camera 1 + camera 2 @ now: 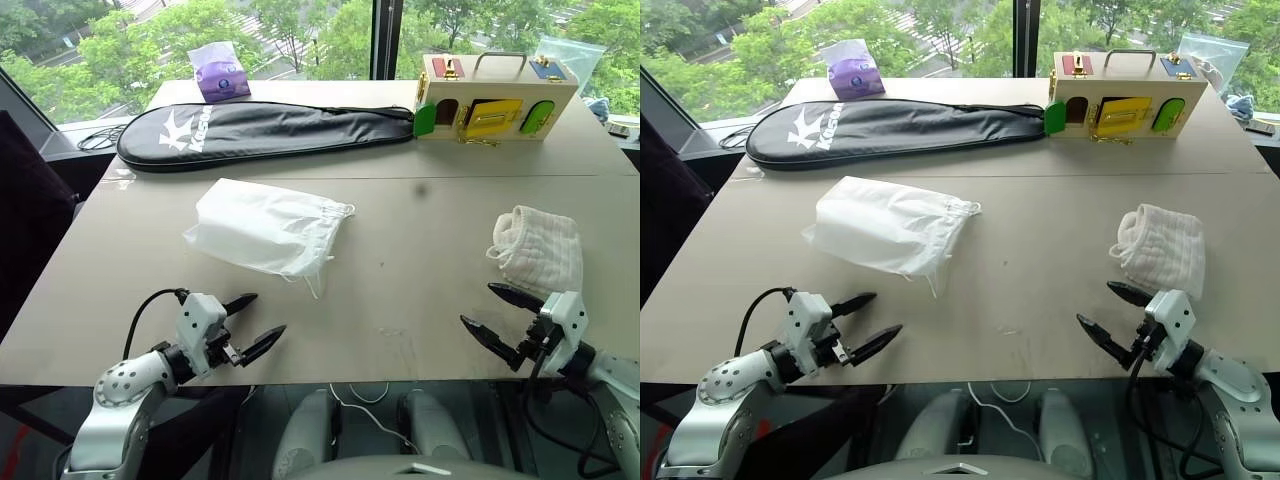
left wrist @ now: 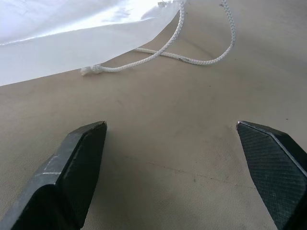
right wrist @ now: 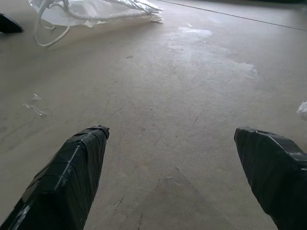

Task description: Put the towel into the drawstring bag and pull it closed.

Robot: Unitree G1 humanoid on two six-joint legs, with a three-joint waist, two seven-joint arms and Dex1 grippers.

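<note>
The towel [image 1: 537, 249], a thick off-white ribbed cloth, lies folded on the right part of the grey table [image 1: 420, 290], its long axis running from the table's far side toward the near edge, with the rolled fold at its far-left end. Well apart to its left, near the table's middle, lies the drawstring bag [image 1: 266, 226], flat and empty-looking, its long axis running from far left to near right; its gathered mouth points right toward the towel, and the white cord [image 2: 165, 53] trails from that mouth onto the table. The right gripper [image 1: 502, 315] hovers just in front of the towel's near end, jaws spread wide and holding nothing. The left gripper [image 1: 255, 322] hangs near the bag's near side, likewise spread wide and empty. Along the far edge lie a black racket cover [image 1: 265, 131], a purple tissue pack [image 1: 222, 73] and a wooden latch box [image 1: 495, 96].
</note>
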